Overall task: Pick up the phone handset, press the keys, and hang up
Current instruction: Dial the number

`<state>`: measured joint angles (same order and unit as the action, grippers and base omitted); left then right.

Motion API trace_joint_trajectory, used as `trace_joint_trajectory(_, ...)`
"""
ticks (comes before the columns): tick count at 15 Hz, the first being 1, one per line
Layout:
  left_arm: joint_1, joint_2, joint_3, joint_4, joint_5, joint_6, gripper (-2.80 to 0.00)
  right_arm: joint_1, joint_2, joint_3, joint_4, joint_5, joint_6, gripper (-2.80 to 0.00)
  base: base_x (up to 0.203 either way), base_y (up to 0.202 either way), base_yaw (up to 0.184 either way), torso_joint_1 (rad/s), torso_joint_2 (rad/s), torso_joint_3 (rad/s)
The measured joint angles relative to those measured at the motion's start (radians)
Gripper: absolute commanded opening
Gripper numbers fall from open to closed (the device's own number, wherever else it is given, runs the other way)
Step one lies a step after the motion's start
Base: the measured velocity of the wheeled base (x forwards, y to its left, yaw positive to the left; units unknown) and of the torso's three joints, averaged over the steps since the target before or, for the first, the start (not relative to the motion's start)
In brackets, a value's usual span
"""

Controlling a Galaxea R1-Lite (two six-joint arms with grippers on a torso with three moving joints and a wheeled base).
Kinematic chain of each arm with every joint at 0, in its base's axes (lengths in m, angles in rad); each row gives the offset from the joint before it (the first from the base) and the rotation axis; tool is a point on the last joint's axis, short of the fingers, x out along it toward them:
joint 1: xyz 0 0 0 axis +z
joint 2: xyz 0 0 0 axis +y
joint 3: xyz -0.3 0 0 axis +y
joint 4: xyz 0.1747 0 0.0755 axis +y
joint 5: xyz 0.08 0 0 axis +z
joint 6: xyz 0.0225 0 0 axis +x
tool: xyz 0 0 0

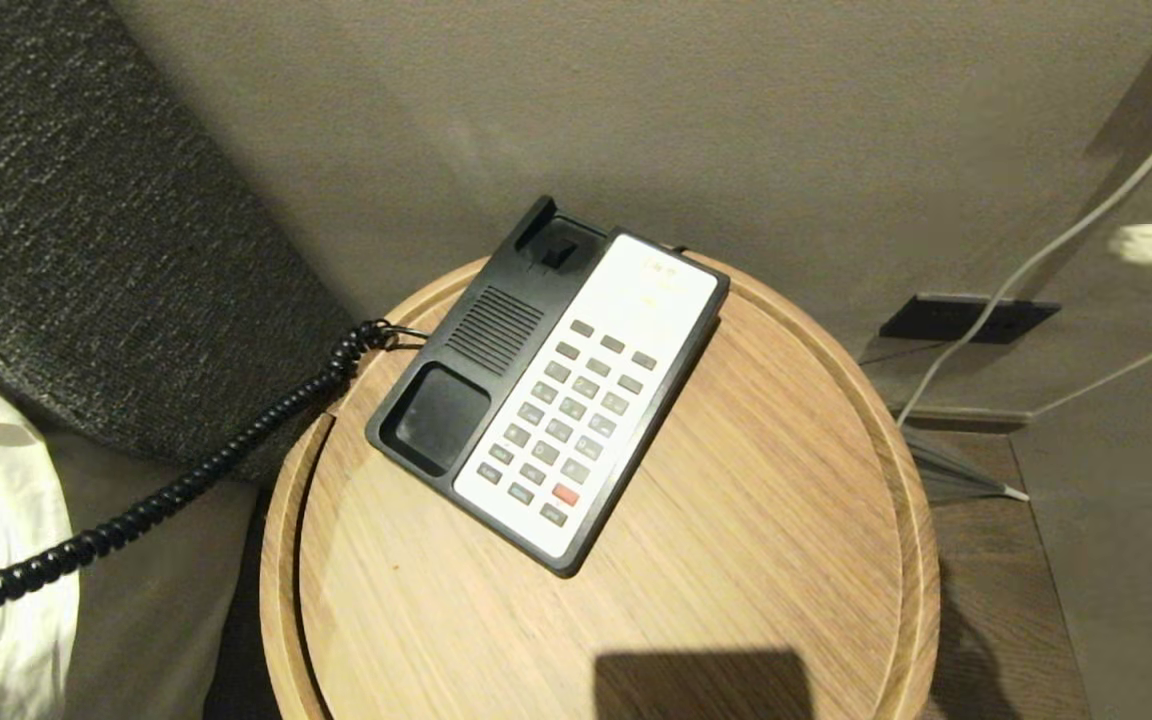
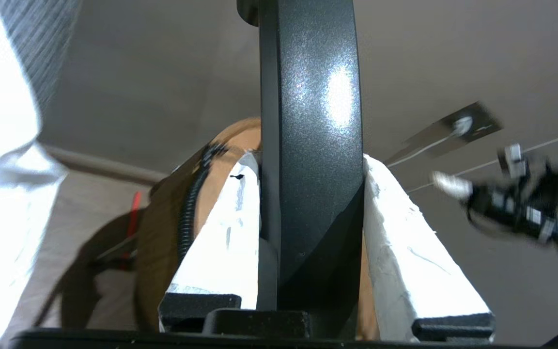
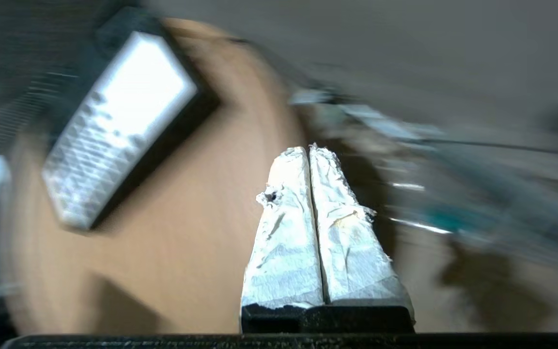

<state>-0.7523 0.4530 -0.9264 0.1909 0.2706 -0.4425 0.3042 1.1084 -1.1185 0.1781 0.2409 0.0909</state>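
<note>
The left gripper [image 2: 310, 194] has its white padded jaws clamped on the long glossy black plastic phone handset [image 2: 310, 121] in the middle of the left wrist view. The right gripper [image 3: 309, 155] has its jaws pressed together. In the head view, the black and white phone base [image 1: 548, 385] sits mid-frame on the round wooden counter [image 1: 756, 560] — its black coiled cord [image 1: 166, 495] runs off to the lower left.
</note>
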Motion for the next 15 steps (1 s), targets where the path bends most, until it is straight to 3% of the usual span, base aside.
trace_joint_trajectory(4, 0.019, -0.062, 0.068, -0.001, 0.002, 0.0, -2.8, 0.424, 0.265, -0.171, -0.046, -0.213, 0.189, -2.8, 0.0, 0.0, 0.0, 0.0, 0.0, 0.0)
trace_joint_trajectory(7, 0.02, -0.083, 0.082, 0.0, 0.001, 0.0, -2.8, 0.627, 0.386, -0.214, -0.089, -0.341, 0.319, -2.8, 0.0, 0.0, 0.0, 0.0, 0.0, 0.0)
trace_joint_trajectory(9, 0.02, -0.089, 0.086, 0.0, 0.002, 0.001, -2.8, 0.69, 0.432, -0.221, -0.097, -0.382, 0.377, -2.8, 0.0, 0.0, 0.0, 0.0, 0.0, 0.0)
trace_joint_trajectory(12, 0.02, -0.095, 0.101, 0.0, 0.001, 0.001, -2.8, 0.708, 0.468, -0.216, -0.098, -0.449, 0.376, -2.8, 0.0, 0.0, 0.0, 0.0, 0.0, 0.0)
trace_joint_trajectory(15, 0.021, -0.099, 0.106, 0.0, 0.0, 0.0, -2.8, 0.71, 0.48, -0.207, -0.099, -0.453, 0.374, -2.8, 0.0, 0.0, 0.0, 0.0, 0.0, 0.0)
